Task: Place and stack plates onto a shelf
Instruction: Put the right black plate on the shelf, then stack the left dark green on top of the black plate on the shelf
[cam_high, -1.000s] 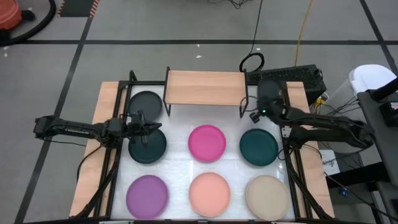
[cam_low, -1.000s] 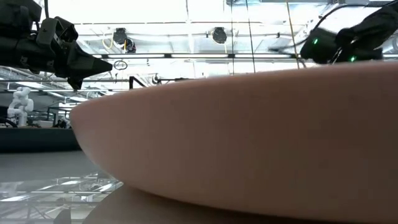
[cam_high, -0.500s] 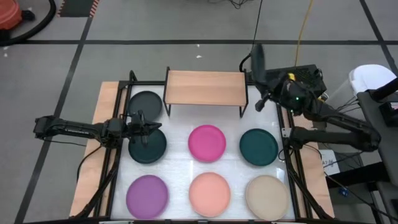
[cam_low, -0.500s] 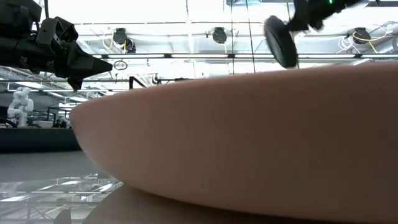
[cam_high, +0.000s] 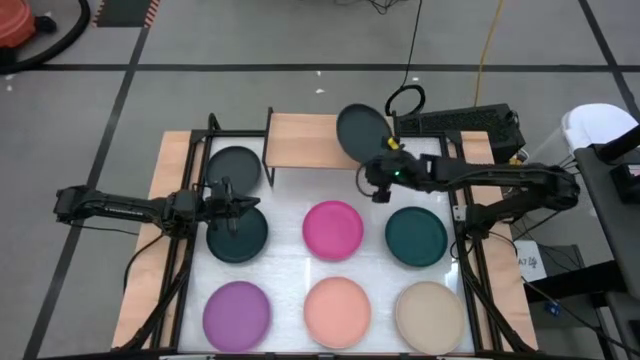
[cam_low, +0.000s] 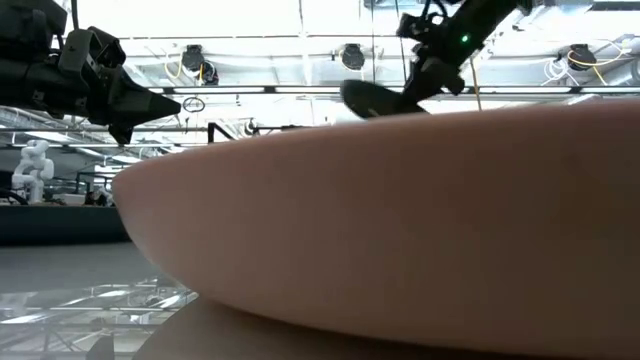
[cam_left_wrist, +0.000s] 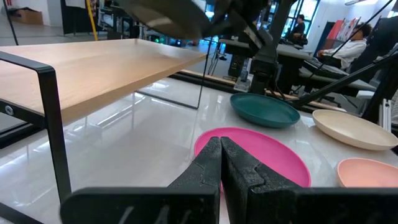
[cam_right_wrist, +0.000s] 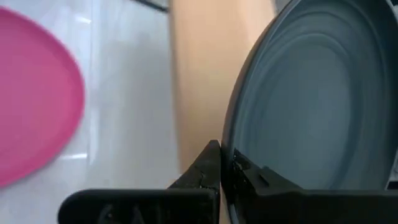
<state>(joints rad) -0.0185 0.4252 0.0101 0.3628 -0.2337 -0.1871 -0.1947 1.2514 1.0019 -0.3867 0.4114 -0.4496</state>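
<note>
The low view is almost filled by the smooth matte flank of the salmon pink plate (cam_low: 400, 220) nearest its lens, whereas the high view lays out the white table (cam_high: 300, 262) with purple (cam_high: 237, 311), salmon and beige (cam_high: 428, 315) plates in the near row. Behind them are a magenta plate (cam_high: 333, 230) and teal plates. The left gripper (cam_high: 252, 205) hangs pinched shut and empty over one dark plate (cam_high: 236, 236). Farther back, the right gripper (cam_high: 378, 165) is clamped on the rim of a tilted charcoal plate (cam_high: 360, 131) held above the right end of the light-wood shelf (cam_high: 310, 142) on thin black legs.

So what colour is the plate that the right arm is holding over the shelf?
Dark grey plate; the high view shows it best.
</note>
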